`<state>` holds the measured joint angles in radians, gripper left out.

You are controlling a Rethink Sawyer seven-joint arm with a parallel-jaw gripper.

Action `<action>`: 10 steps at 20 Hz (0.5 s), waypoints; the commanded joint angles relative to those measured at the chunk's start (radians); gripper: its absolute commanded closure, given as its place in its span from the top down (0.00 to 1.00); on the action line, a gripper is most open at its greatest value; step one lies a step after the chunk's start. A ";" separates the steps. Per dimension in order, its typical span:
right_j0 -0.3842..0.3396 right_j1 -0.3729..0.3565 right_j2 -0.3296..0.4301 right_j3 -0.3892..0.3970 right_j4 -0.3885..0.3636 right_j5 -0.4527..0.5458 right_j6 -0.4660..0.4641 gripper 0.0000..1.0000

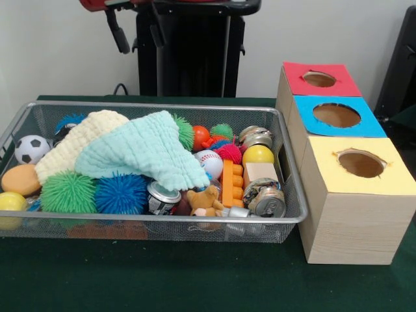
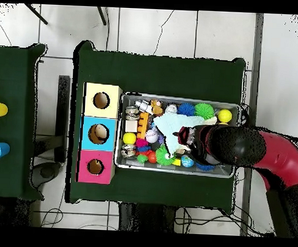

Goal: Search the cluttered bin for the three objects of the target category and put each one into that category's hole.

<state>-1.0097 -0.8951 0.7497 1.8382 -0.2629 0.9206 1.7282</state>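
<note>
1. The gripper (image 2: 186, 137) hung over the bin (image 2: 233, 107); whether it was open could not be told.
2. Just beside it lay the mint cloth (image 2: 168, 125).
3. Well beyond stood the holed boxes (image 2: 100, 132).

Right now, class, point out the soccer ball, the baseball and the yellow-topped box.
soccer ball (image 1: 30, 149), front view, its white middle.
baseball (image 1: 209, 161), front view, its visible face.
yellow-topped box (image 1: 383, 177), front view, bare yellow top beside the hole.
</note>
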 commanded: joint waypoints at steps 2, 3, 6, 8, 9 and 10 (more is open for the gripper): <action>0.024 -0.036 0.055 0.105 -0.010 -0.086 -0.062 1.00; 0.037 -0.043 0.049 0.109 -0.010 -0.094 -0.040 1.00; 0.093 -0.047 0.012 0.106 -0.018 -0.119 0.036 1.00; 0.137 -0.035 -0.021 0.089 -0.028 -0.124 0.083 1.00; 0.158 -0.027 -0.036 0.081 -0.027 -0.122 0.103 1.00; 0.179 -0.017 -0.052 0.067 -0.031 -0.115 0.117 1.00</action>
<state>-0.9196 -0.9220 0.7393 1.8440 -0.2640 0.8638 1.7282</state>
